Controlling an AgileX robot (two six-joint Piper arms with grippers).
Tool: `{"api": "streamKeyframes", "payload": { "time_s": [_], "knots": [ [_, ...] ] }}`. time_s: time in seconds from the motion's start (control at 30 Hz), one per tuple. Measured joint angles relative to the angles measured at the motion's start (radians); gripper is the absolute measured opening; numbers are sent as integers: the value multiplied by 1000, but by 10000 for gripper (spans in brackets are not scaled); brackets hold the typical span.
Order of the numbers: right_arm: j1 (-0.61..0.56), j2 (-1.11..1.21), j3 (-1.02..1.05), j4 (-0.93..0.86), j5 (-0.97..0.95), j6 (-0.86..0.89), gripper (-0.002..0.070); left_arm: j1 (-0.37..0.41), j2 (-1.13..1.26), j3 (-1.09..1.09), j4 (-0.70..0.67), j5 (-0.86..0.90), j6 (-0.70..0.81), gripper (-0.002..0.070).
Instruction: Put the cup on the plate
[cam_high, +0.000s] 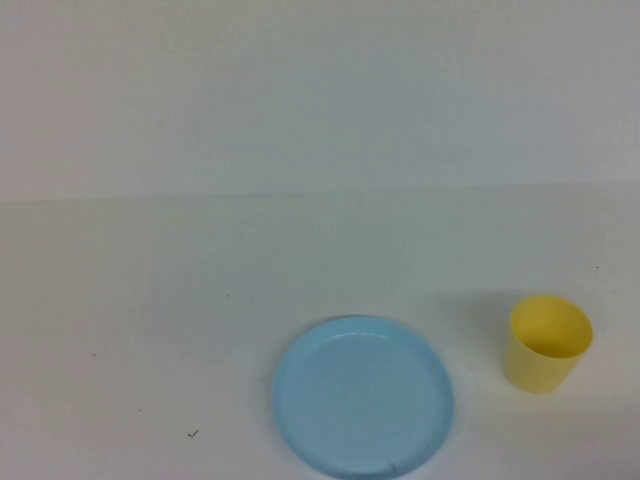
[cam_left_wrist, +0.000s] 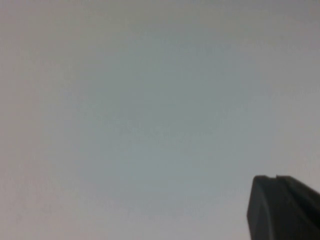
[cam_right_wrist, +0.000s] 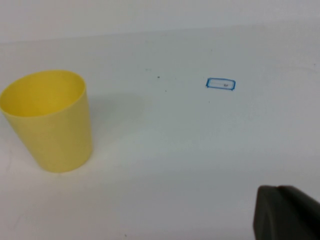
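The yellow cup (cam_high: 546, 343) stands upright and empty on the white table, to the right of the light blue plate (cam_high: 363, 397), apart from it. The plate lies flat and empty near the table's front edge. The cup also shows in the right wrist view (cam_right_wrist: 49, 120). My right gripper (cam_right_wrist: 276, 188) is back from the cup, its two dark fingers pressed together and holding nothing. My left gripper (cam_left_wrist: 275, 177) is raised high, tilted up at the blank wall, its fingers also together and empty. Neither arm shows in the high view.
A small blue-outlined rectangle mark (cam_right_wrist: 220, 84) lies on the table beyond the cup in the right wrist view. A few small dark specks (cam_high: 193, 434) dot the table left of the plate. A white wall rises behind the table.
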Motion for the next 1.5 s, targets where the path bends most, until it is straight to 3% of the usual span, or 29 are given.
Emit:
{"api": "streamKeyframes", "payload": {
  "time_s": [0.1,0.37,0.47,0.7,0.83,0.97,1.1,1.23,1.5],
  "knots": [
    [0,0,0,0,0,0,1,0,116,-168,106,202,0,1],
    [0,0,0,0,0,0,1,0,438,-428,88,765,16,1],
    [0,0,0,0,0,0,1,0,555,-431,16,798,139,1],
    [0,0,0,0,0,0,1,0,849,-431,-446,949,580,1],
    [0,0,0,0,0,0,1,0,1028,-431,-605,986,695,3],
    [0,0,0,0,0,0,1,0,1167,-431,-647,1030,800,35],
    [0,0,0,0,0,0,1,-40,1264,-431,-647,1043,843,195],
    [0,0,0,0,0,0,1,-137,1336,-431,-649,1008,845,344],
    [0,0,0,0,0,0,1,-288,1528,-431,-629,880,840,352]
  ]
}}
